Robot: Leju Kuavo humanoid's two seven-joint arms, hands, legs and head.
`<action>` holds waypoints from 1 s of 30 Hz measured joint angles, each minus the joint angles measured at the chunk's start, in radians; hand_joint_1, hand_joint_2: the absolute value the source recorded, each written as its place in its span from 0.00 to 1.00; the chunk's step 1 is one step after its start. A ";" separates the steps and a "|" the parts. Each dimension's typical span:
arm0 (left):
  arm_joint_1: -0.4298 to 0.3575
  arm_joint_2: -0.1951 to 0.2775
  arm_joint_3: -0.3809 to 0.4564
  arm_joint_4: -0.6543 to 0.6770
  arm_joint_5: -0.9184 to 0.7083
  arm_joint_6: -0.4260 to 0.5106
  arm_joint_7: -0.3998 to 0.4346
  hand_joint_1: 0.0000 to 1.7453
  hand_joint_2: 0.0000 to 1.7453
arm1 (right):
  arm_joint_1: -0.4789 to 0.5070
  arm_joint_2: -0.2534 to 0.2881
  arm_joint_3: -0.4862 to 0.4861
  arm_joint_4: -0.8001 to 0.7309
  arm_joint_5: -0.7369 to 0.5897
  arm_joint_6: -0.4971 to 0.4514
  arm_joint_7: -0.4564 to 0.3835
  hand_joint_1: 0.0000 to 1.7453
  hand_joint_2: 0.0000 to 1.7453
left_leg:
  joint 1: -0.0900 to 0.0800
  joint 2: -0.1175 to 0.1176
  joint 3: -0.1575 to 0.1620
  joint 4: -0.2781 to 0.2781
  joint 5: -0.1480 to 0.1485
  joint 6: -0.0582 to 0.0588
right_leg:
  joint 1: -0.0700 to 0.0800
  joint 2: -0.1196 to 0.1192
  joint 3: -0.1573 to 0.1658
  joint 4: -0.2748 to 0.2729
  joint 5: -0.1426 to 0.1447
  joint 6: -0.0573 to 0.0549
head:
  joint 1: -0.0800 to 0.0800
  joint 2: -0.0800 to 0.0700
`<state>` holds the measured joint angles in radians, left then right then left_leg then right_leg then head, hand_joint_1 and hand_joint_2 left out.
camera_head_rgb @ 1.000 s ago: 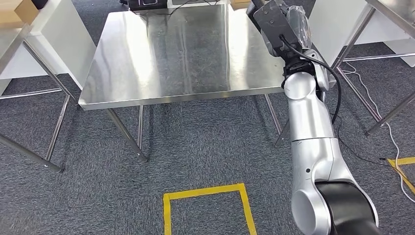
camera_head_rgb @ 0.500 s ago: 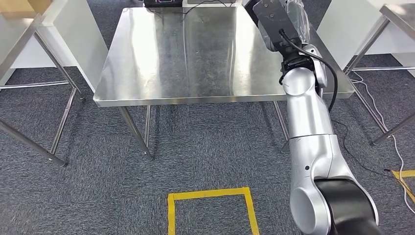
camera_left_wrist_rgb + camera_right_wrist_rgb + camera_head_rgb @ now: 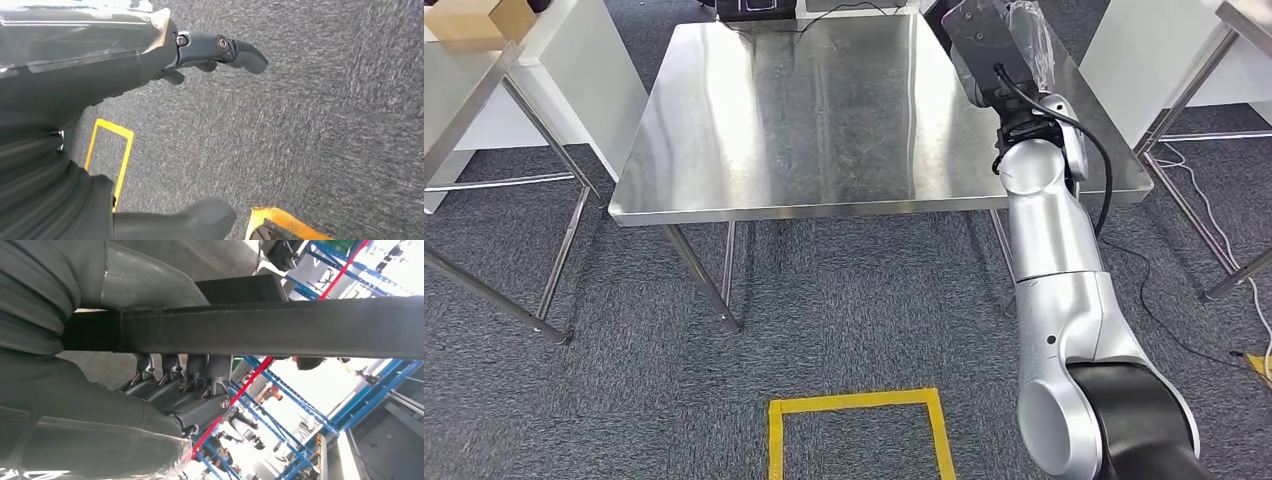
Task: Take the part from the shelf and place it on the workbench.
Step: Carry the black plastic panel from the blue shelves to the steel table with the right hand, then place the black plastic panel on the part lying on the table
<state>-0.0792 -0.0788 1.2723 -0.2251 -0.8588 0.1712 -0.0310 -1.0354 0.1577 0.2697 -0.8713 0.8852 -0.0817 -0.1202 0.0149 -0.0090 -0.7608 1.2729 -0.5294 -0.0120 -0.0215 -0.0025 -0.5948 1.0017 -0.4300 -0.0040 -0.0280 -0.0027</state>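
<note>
My right hand (image 3: 990, 52) is raised over the far right part of the steel workbench (image 3: 824, 120), wrapped in clear plastic film. In the right wrist view its fingers (image 3: 192, 390) curl around a long black bar-shaped part (image 3: 280, 327) and grip it from one side, with the thumb side on the other. In the head view the part is hidden behind the hand and wrist. My left hand (image 3: 200, 50) hangs over the grey carpet, its fingers apart from the thumb (image 3: 200, 217), holding nothing.
A black device (image 3: 749, 8) with cables sits at the workbench's far edge. Steel-topped tables on metal legs flank it, with a cardboard box (image 3: 474, 20) on the left one. A yellow tape square (image 3: 859, 430) marks the carpet. Blue shelving (image 3: 320, 405) stands beyond the part.
The whole picture has shifted, so the camera has moved; the workbench now sits more squarely ahead. My right hand keeps its grip on the part above the bench.
</note>
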 joint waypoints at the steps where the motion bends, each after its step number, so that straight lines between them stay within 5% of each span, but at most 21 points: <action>1: 0.000 0.000 0.000 0.000 0.000 0.000 0.000 0.00 1.00 | 0.001 0.000 0.000 0.004 -0.001 -0.001 0.000 1.00 1.00 | 0.003 0.002 -0.016 0.019 0.005 -0.003 | 0.000 0.000 0.003 0.000 -0.003 -0.001 | 0.000 0.000; 3: 0.001 0.001 0.000 0.000 -0.002 -0.001 -0.002 0.00 1.00 | 0.001 0.000 0.000 0.010 -0.004 -0.004 -0.001 1.00 1.00 | 0.008 0.006 0.010 -0.059 0.066 -0.004 | 0.000 0.000 0.012 0.001 -0.011 0.003 | 0.000 0.000; 5: 0.000 0.002 0.000 0.000 -0.003 -0.001 -0.004 0.00 1.00 | -0.001 0.000 0.000 0.013 -0.007 -0.009 -0.002 1.00 1.00 | 0.008 0.013 0.076 -0.195 0.126 -0.001 | 0.002 0.000 0.021 0.001 -0.019 0.011 | 0.000 0.000; 7: 0.000 0.002 0.001 0.000 -0.003 0.000 -0.005 0.00 1.00 | -0.005 0.000 0.000 0.016 -0.009 -0.014 -0.005 1.00 1.00 | 0.002 0.014 0.111 -0.256 0.134 0.010 | 0.007 0.000 0.023 0.001 -0.026 0.021 | 0.001 0.000; 10: 0.000 0.001 0.004 0.000 -0.001 0.002 -0.006 0.00 1.00 | -0.008 0.002 0.000 0.023 -0.013 -0.018 -0.009 1.00 1.00 | -0.003 0.009 0.120 -0.263 0.128 0.031 | 0.010 -0.001 0.023 0.002 -0.034 0.037 | 0.001 0.000; 12: 0.000 -0.001 0.006 0.000 0.000 0.002 -0.009 0.00 1.00 | -0.011 0.002 0.000 0.027 -0.016 -0.023 -0.013 1.00 1.00 | -0.002 0.007 0.127 -0.271 0.129 0.045 | 0.010 -0.002 -0.009 0.064 -0.064 0.038 | 0.003 0.000; 14: 0.000 -0.002 0.007 0.000 -0.001 0.001 -0.014 0.00 1.00 | -0.012 0.002 0.000 0.035 -0.019 -0.030 -0.017 1.00 1.00 | -0.002 0.006 0.130 -0.272 0.127 0.055 | 0.010 0.000 -0.085 0.200 -0.113 0.032 | 0.006 0.000; 16: 0.000 -0.003 0.007 0.000 -0.005 -0.001 -0.019 0.00 1.00 | -0.009 0.001 0.000 0.045 -0.022 -0.034 -0.018 1.00 1.00 | -0.002 0.001 0.133 -0.271 0.123 0.059 | 0.010 0.002 -0.145 0.294 -0.131 0.036 | 0.007 0.000; 17: 0.001 -0.003 0.007 0.000 -0.007 -0.002 -0.020 0.00 1.00 | -0.008 0.001 0.000 0.049 -0.022 -0.035 -0.018 1.00 1.00 | -0.003 -0.002 0.136 -0.271 0.120 0.059 | 0.010 0.002 -0.148 0.284 -0.116 0.043 | 0.008 0.000; 19: 0.001 -0.005 0.007 0.000 -0.009 -0.002 -0.023 0.00 1.00 | -0.008 0.001 0.000 0.055 -0.024 -0.037 -0.019 1.00 1.00 | -0.003 -0.009 0.145 -0.269 0.112 0.054 | 0.008 0.002 -0.103 0.162 -0.049 0.057 | 0.010 0.000; 22: 0.001 -0.008 0.008 0.000 -0.009 -0.002 -0.026 0.00 1.00 | -0.013 0.005 0.000 0.065 -0.029 -0.042 -0.023 1.00 1.00 | -0.008 -0.012 0.150 -0.260 0.096 0.039 | 0.008 0.002 -0.037 0.014 0.015 0.050 | 0.012 0.000; 26: 0.002 -0.010 0.008 0.000 -0.009 -0.002 -0.027 0.00 1.00 | -0.017 0.012 0.000 0.073 -0.030 -0.045 -0.027 1.00 1.00 | -0.003 -0.009 0.147 -0.244 0.077 0.017 | 0.005 0.003 -0.024 0.004 0.014 0.020 | 0.010 0.000; 30: 0.002 -0.009 0.008 0.001 -0.011 -0.004 -0.031 0.00 1.00 | -0.019 0.020 0.001 0.079 -0.030 -0.048 -0.032 1.00 1.00 | 0.002 0.002 0.034 -0.027 -0.012 -0.002 | 0.003 0.003 -0.009 0.002 0.005 -0.001 | 0.006 0.000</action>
<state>-0.0772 -0.0881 1.2799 -0.2243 -0.8696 0.1675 -0.0617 -1.0549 0.1774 0.2704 -0.7922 0.8550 -0.1299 -0.1519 0.0173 -0.0074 -0.7265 1.2457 -0.5417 -0.0141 -0.0186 0.0006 -0.6043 1.0033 -0.4250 -0.0045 -0.0221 -0.0027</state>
